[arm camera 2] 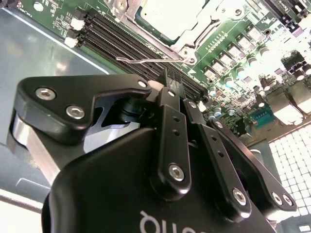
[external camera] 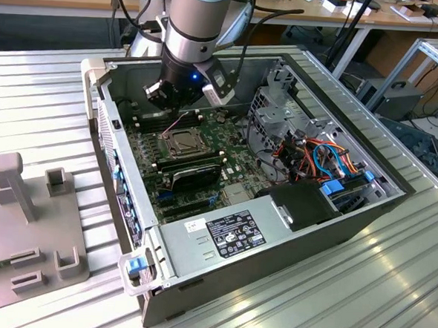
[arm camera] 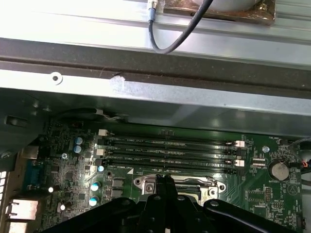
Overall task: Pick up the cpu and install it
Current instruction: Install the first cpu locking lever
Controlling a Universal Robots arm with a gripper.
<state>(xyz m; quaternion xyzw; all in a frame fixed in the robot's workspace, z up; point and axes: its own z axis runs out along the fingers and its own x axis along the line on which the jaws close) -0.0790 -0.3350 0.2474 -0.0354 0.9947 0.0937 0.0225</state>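
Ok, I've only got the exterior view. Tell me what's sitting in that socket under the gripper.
Observer: In the second wrist view a pale square chip, the cpu, lies inside the socket frame.
Operator: Give me the gripper's state.
Observer: In the first wrist view the gripper has its fingers together, with nothing visible between them.
Operator: Check the latch.
Observer: In the second wrist view a thin wire lever reaches out from the frame's corner, over the memory slots.

A ribbed metal table carries an open computer case and a grey fixture.
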